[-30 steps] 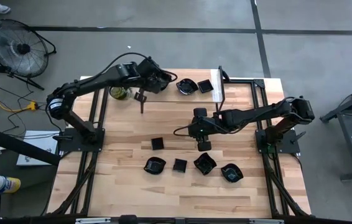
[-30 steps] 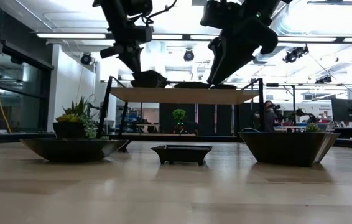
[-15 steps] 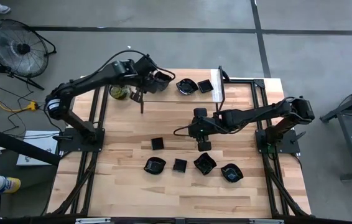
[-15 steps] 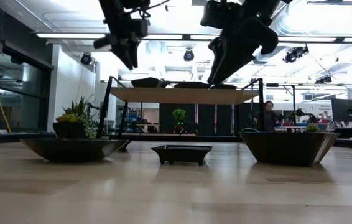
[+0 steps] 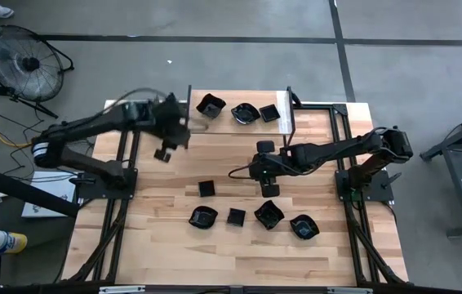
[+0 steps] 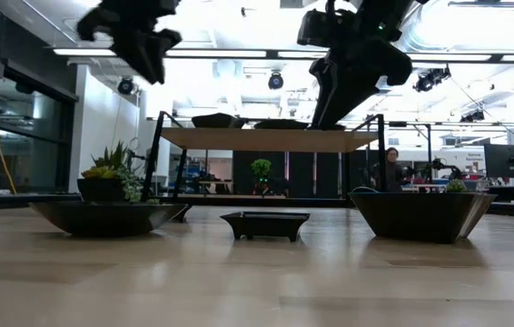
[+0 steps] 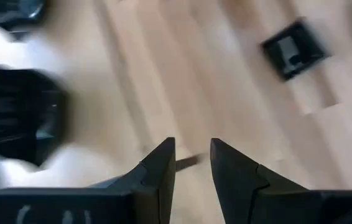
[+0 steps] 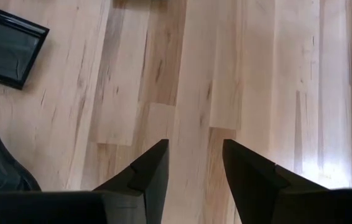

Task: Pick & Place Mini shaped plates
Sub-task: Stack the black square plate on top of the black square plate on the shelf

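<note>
The left end effector is seen with its fingers parted and nothing between them, raised above the table near its left rear part. The right end effector is likewise held spread and empty over the table's middle. Three mini shaped plates are set on the raised shelf at the table's rear, and five more lie in a cluster on the table's front half.

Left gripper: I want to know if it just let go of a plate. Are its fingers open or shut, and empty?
Open and empty: the left gripper shows a bare gap between its fingers, only wooden table behind.
</note>
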